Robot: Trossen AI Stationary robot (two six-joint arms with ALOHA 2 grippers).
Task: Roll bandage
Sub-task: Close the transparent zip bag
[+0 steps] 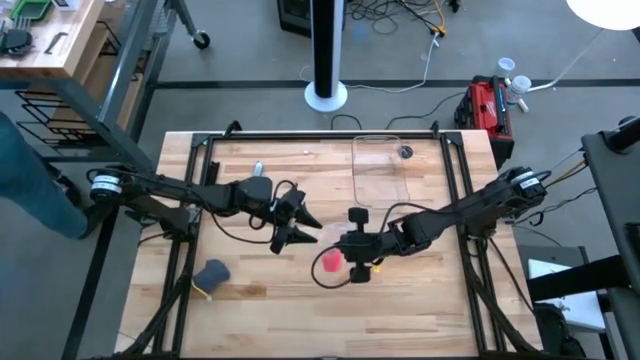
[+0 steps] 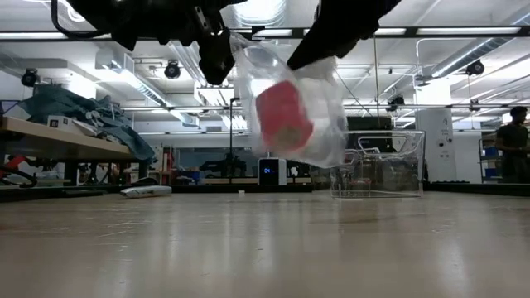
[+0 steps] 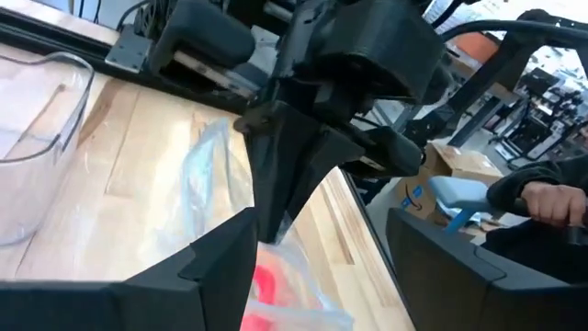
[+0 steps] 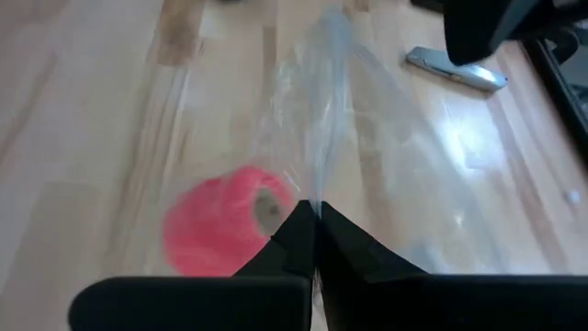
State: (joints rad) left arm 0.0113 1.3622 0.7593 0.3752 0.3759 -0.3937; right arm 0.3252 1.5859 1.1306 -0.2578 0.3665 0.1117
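The bandage is a compact pink roll. It lies inside a clear crinkled plastic bag, which hangs above the table's middle. In the low view the bandage shows through the bag, well clear of the tabletop. My right gripper is shut on the bag's top, and in the high view my right gripper stands right beside the bandage. My left gripper is open just left of the bag, and in its wrist view my left gripper has the bag's plastic showing between its spread fingers, with no touch that I can see. My right gripper pinches the plastic bag's gathered upper edge between its two shut fingers. They come slanting down from the table's right side. The bag hangs below them, lifted clear of the table, with the bandage resting in its lower part.
A clear plastic container stands at the far middle of the table. A dark grey-blue lump lies near the front left, and a small silver object lies at the far left. A person's sleeve shows beyond the table's left edge.
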